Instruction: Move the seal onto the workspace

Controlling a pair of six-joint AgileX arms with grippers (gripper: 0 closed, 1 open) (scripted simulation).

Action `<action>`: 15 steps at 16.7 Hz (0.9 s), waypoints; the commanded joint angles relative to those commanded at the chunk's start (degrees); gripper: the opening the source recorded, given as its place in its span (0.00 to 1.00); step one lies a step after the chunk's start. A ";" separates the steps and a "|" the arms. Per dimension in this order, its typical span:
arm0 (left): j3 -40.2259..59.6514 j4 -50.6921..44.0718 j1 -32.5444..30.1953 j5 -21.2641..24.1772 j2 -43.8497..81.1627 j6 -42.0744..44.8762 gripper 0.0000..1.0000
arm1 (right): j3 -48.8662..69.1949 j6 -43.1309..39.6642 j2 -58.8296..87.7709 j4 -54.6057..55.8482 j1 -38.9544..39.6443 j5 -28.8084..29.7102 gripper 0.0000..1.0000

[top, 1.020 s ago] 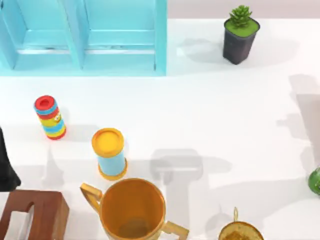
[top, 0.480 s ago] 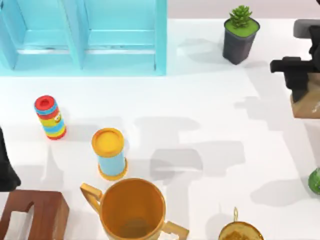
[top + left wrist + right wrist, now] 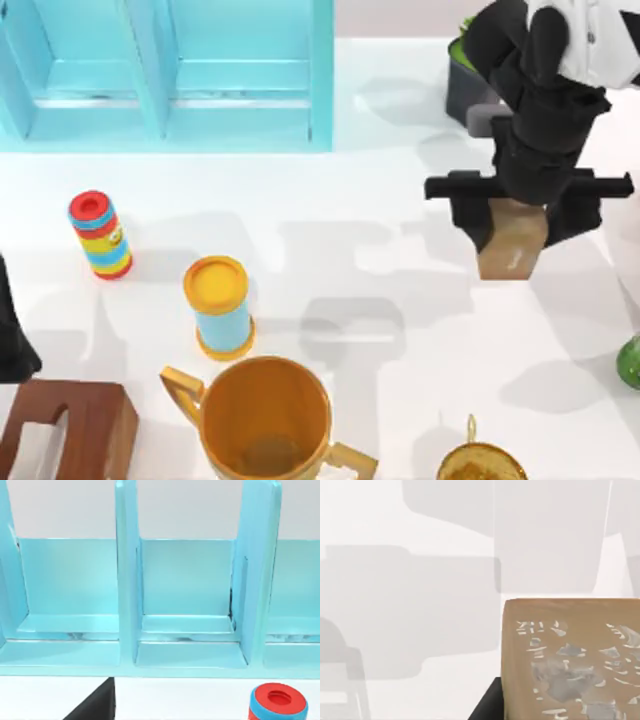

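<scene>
The seal (image 3: 512,243), a tan mottled block, hangs upright in my right gripper (image 3: 518,212), whose fingers are shut on its top. It is over the right-middle of the workspace (image 3: 390,210), the plain white tabletop. The right wrist view looks down the seal's (image 3: 570,660) patterned face, with the white tabletop (image 3: 410,605) beyond it and a dark finger (image 3: 487,705) beside it. My left arm (image 3: 12,330) stays parked at the left edge.
A light-blue shelf (image 3: 170,75) fills the back left. A potted plant (image 3: 462,85) stands partly behind the right arm. A ringed toy (image 3: 99,235), a yellow-topped blue cylinder (image 3: 218,305), a golden two-handled cup (image 3: 265,415) and a dark wooden block (image 3: 70,430) occupy the front left.
My right arm came in from the right edge carrying the seal and has moved left, toward the middle of the table. The left arm has not moved.
</scene>
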 joint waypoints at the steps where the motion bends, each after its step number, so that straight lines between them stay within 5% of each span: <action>1: 0.00 0.00 0.00 0.00 0.00 0.00 1.00 | 0.00 0.02 0.02 0.02 0.02 0.00 0.00; 15: 0.00 0.00 0.00 0.00 0.00 0.00 1.00 | -6.27 0.16 2.83 9.10 0.13 0.02 0.00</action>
